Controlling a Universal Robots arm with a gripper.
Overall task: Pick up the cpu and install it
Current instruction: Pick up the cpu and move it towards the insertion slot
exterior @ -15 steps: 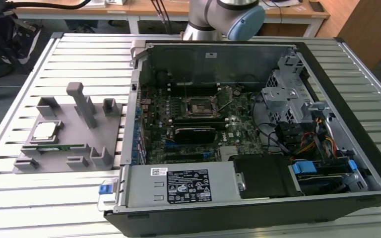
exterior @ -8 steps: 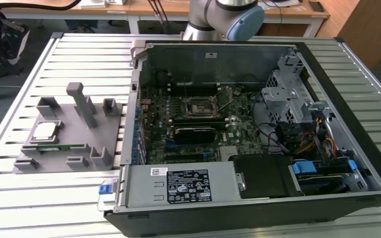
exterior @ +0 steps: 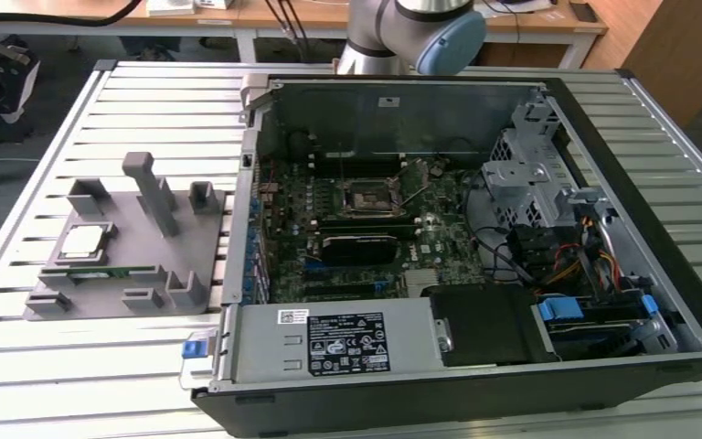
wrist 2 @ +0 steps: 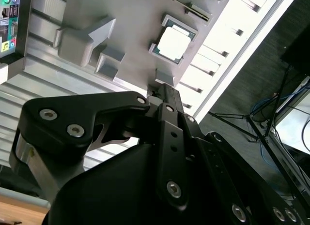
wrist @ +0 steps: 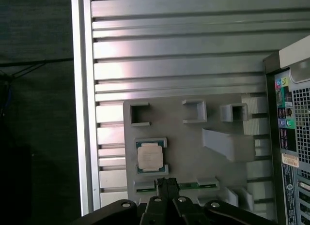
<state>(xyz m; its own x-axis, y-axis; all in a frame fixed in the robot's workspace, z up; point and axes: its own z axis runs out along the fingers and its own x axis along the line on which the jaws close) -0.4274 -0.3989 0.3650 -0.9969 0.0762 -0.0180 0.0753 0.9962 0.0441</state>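
The cpu is a small silvery square chip lying flat in a recess of the grey fixture, on the exterior view's left. Both wrist views look down on it from well above: the cpu rests on the fixture. My gripper hangs high over the fixture with its black fingers together and nothing between them. The silvery socket frame sits in the middle of the motherboard inside the open computer case.
A green memory stick lies along the fixture edge beside the cpu. Upright grey posts rise from the fixture. Everything stands on a slatted metal table. The case's rear panel lies close to the fixture.
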